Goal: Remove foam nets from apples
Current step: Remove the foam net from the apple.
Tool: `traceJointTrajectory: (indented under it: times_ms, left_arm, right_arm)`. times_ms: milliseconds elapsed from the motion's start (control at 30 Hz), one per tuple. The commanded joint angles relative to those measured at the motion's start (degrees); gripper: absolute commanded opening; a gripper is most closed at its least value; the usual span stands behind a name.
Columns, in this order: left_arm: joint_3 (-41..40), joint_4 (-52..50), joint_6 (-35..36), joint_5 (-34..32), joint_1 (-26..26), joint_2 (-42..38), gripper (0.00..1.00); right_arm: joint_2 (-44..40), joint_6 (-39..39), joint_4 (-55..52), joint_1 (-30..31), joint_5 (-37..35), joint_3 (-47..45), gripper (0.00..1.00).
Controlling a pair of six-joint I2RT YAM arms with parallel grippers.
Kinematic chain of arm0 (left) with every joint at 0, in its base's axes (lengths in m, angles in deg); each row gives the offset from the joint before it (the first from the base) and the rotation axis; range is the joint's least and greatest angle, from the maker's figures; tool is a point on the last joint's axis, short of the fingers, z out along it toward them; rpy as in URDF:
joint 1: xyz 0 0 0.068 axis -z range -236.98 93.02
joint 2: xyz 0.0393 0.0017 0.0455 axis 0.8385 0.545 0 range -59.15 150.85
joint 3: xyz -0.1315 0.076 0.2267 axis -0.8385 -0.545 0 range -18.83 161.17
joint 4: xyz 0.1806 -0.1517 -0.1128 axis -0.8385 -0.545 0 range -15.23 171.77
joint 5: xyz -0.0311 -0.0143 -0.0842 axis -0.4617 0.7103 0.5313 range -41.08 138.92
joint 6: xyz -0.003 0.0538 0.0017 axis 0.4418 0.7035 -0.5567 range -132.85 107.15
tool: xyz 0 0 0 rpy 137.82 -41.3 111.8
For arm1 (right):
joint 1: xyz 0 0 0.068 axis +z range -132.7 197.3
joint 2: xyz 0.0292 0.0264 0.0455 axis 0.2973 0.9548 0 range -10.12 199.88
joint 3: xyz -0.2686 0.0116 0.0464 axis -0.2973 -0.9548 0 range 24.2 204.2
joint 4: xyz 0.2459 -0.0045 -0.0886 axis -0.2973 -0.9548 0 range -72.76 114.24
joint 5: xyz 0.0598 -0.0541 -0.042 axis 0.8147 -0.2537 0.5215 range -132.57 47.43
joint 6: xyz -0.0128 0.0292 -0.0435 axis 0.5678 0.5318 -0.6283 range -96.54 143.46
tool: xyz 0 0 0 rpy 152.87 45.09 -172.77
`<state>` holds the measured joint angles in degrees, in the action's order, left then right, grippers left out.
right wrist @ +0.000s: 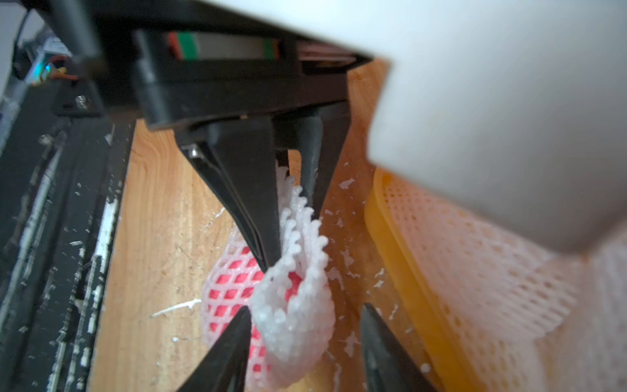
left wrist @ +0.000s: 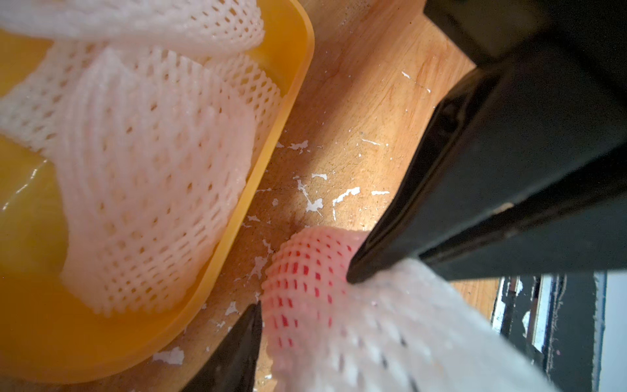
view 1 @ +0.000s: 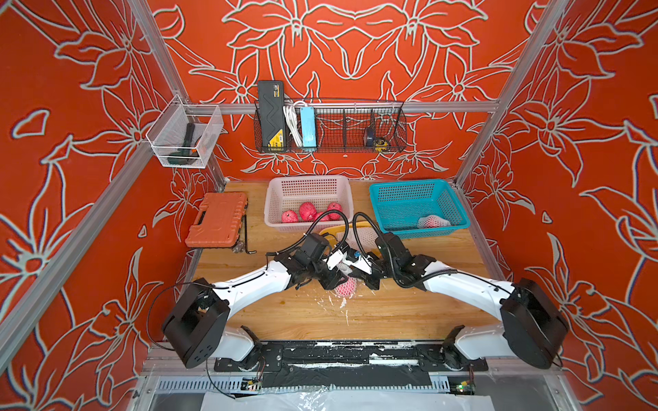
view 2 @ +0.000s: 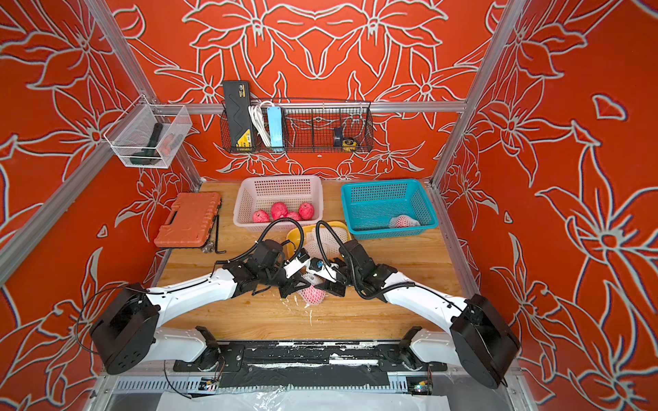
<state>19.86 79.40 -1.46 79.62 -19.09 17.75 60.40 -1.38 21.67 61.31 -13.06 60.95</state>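
Both arms' fingers [view 1: 329, 282] hide most of the netted apple [view 1: 346, 290].

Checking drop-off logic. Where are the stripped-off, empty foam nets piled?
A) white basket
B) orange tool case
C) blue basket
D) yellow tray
D: the empty foam nets lie heaped in the yellow tray, with no fruit showing through their mesh.
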Motion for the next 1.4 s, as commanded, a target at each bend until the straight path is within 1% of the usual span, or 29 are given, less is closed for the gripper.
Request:
traceJointTrajectory:
  times_ms: [0, 67, 167, 367, 467, 667, 733, 867, 900, 1000, 1167, 1233, 1367]
  left_arm:
    - [0.68, 1.74, -0.05, 0.94, 0.26, -2.16, 0.17]
    - [0.57, 1.93, -0.15, 0.87, 0.39, -2.52, 0.17]
    - [0.61, 2.02, -0.16, 0.61, 0.58, -2.71, 0.17]
    - [0.63, 1.08, 0.29, -0.29, 0.53, -0.95, 0.16]
    - [0.9, 0.86, -0.02, -0.02, 0.57, -0.09, 0.16]
    - [0.9, 0.79, -0.14, -0.63, 0.54, -0.22, 0.22]
    - [1.03, 0.7, -0.4, -1.03, 0.59, -0.16, 0.27]
    - [1.29, -0.23, -0.96, -4.29, 0.52, -0.67, 0.58]
    - [1.46, -0.81, -0.99, -5.4, 0.56, -1.02, 0.63]
    - [0.99, -2.32, -0.56, -7.31, 0.48, -1.79, 0.68]
    - [0.6, -3.52, -0.41, -9.24, 0.51, -0.23, 0.68]
    - [1.05, -3.36, -0.41, -8.35, 0.55, 0.74, 0.63]
    - [2.48, -3.32, -0.57, -6.33, 0.52, 2.34, 0.5]
  right_arm:
    - [-0.36, -0.41, -0.49, -0.06, -0.53, -0.89, 0.62]
    - [0.89, -0.98, -1.73, -0.04, 0.85, -0.02, 0.62]
    - [3.26, -1.05, -2.97, 0.01, 1.55, 1.51, 0.59]
    - [6.36, -0.79, -1.7, 0.01, 1.28, 3.46, 0.4]
    - [6.09, -0.46, -0.16, -0.02, 2.15, 3.2, 0.34]
    - [5.07, -0.3, 1.24, -0.06, 3.23, 2.62, 0.15]
    - [5.08, -0.3, 1.25, 0.0, 3.52, 2.86, 0.11]
    - [5.72, 0.04, 1.21, -0.02, 3.25, 3.57, 0.07]
    - [6.06, 0.17, 1.0, 0.0, 2.98, 3.95, 0.06]
    - [7.56, 0.74, 0.15, -0.02, 2.49, 5.27, 0.05]
    - [8.85, 0.5, -1.25, -0.12, 3.55, 7.17, 0.04]
    - [8.63, 0.23, -1.84, -0.13, 4.14, 7.45, 0.05]
    - [7.88, -0.01, -3.79, -0.13, 4.99, 7.87, 0.06]
